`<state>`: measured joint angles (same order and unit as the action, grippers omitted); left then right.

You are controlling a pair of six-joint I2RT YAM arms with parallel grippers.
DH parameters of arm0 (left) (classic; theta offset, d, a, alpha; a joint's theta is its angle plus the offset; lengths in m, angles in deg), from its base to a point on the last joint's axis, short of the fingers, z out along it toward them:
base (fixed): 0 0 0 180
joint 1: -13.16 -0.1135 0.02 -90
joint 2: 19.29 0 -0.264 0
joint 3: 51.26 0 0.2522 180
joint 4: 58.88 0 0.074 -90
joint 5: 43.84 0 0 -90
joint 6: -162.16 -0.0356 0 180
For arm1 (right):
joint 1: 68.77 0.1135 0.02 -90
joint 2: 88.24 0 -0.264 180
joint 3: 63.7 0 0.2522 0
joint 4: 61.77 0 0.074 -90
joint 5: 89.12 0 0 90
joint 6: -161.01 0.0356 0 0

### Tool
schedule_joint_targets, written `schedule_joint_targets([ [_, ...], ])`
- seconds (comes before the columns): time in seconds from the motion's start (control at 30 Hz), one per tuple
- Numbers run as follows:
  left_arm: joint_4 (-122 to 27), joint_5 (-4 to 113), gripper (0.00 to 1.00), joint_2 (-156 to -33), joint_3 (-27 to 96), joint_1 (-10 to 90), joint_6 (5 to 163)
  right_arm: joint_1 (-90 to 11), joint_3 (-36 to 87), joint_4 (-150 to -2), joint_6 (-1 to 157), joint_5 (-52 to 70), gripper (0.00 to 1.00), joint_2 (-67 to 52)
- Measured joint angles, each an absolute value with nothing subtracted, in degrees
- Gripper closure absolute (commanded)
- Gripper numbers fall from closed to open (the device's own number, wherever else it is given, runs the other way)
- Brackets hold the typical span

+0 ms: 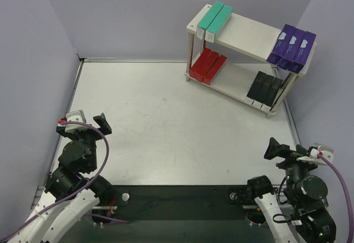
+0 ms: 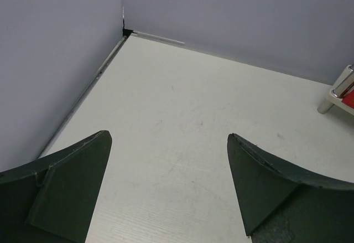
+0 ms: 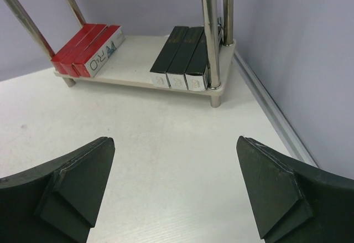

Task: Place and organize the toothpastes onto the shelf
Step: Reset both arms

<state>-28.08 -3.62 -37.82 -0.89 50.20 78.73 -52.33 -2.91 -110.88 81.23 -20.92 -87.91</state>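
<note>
left hand [image 2: 168,138]: spread wide, nothing in it, parked over the table's [image 1: 166,127] near left corner
right hand [image 3: 176,143]: same deal, wide apart and empty, over the near right corner, facing the shelf's lower board
toothpastes [image 1: 292,48]: all up on the shelf [image 1: 249,32] in the far right corner, none I can spot on the table
top board: teal pair [image 1: 215,19] at the left end, purple trio at the right end
bottom board: red trio [image 1: 208,66] left, black trio [image 1: 265,88] right
progress: looks pretty much done to me
what could go wrong: the purple ones seem to hang a bit past the board's end. If the right arm clips a leg, I'd guess they slide off first.
</note>
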Motion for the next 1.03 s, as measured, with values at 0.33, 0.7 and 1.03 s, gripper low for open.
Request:
schedule_joint_targets([
  [0.33,-16.9,-5.7,0.03,-31.9,1.0,50.2,87.4,-49.8,-2.7,-116.2,81.0,-21.1,0.0,-87.9],
  [0.7,-13.1,-6.1,0.03,-31.5,2.8,50.2,93.2,-47.7,-0.8,-117.0,79.5,-21.1,0.0,-87.9],
  [1.03,-13.1,-6.5,0.03,-31.3,3.1,50.2,95.2,-46.2,0.1,-117.0,78.1,-21.4,0.0,-87.9],
])
